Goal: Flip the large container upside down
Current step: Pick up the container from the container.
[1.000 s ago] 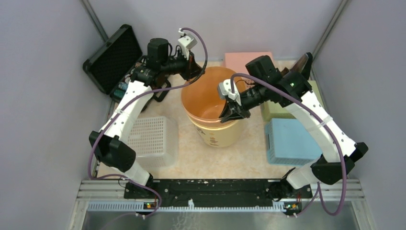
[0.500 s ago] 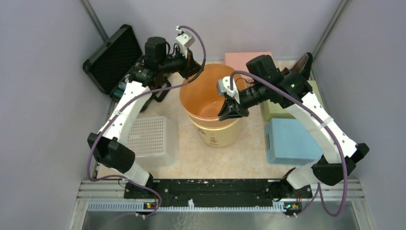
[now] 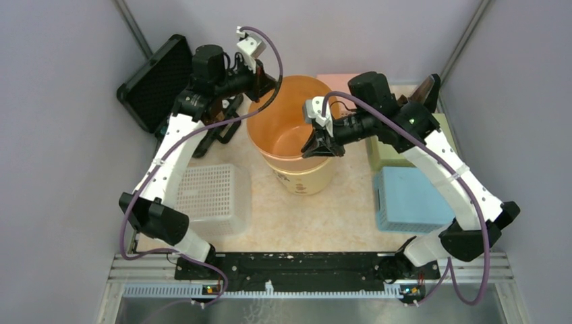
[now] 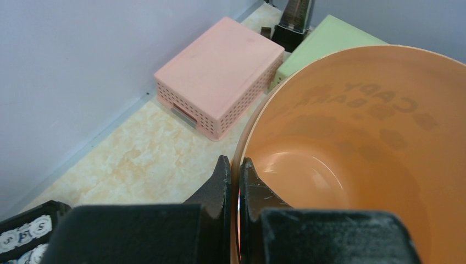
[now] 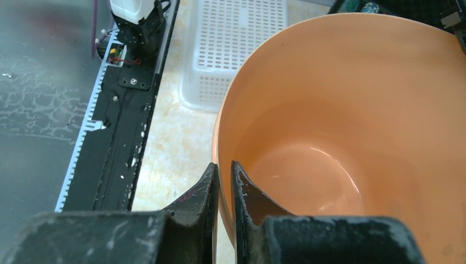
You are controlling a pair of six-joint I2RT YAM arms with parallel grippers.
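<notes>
The large container (image 3: 289, 125) is an orange tub with a pale yellow printed outside, mouth up, held off the table between both arms. My left gripper (image 3: 265, 86) is shut on its far-left rim, one finger inside and one outside, as the left wrist view shows: gripper (image 4: 233, 160), container (image 4: 357, 154). On the near side of the rim, my right gripper (image 3: 317, 146) pinches the wall the same way; the right wrist view shows this gripper (image 5: 223, 165) on the container (image 5: 340, 121). The tub's inside holds nothing.
A pink box (image 3: 344, 82) and a green box (image 3: 389, 157) stand at the back right, with a blue basket (image 3: 411, 199) nearer. A white mesh basket (image 3: 212, 196) sits front left. A black case (image 3: 152, 79) leans at the back left wall.
Both arms have carried the container upward and a little to the left and back, their grips on the rim unchanged.
</notes>
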